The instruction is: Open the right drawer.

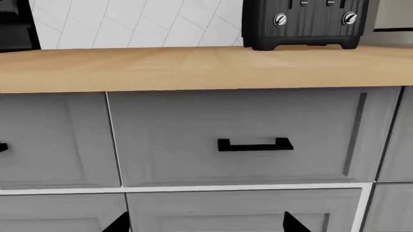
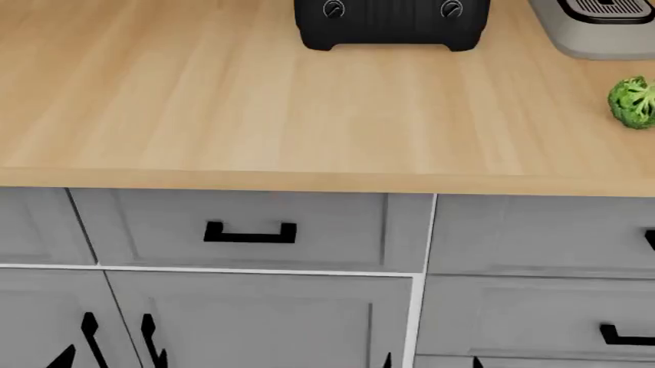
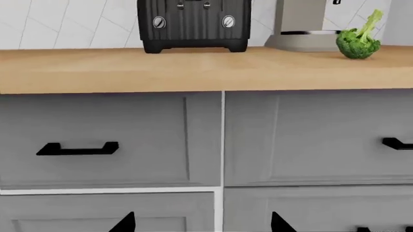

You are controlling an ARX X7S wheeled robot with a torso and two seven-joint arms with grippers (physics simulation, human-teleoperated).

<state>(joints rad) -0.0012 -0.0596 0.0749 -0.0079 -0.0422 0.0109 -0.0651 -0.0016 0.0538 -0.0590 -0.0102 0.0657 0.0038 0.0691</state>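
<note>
The right drawer (image 2: pixel 542 234) is a light-grey recessed front under the wooden counter, shut, its black handle (image 2: pixel 649 239) cut off by the head view's right edge. It also shows in the right wrist view (image 3: pixel 316 135) with its handle (image 3: pixel 396 143) at the frame edge. My right gripper (image 3: pixel 202 224) is open and empty, in front of the white divider between the narrower middle drawer (image 3: pixel 96 140) and the right drawer, lower than both handles; its tips show in the head view (image 2: pixel 431 362). My left gripper (image 1: pixel 206 224) is open and empty below the middle drawer's handle (image 1: pixel 255 145).
A black toaster (image 2: pixel 392 23), a grey appliance (image 2: pixel 599 27) and a broccoli (image 2: pixel 633 100) stand on the wooden counter (image 2: pixel 256 115). Below the top drawers are cabinet doors with vertical black handles (image 2: pixel 149 337) and a taller drawer with a handle (image 2: pixel 624 335).
</note>
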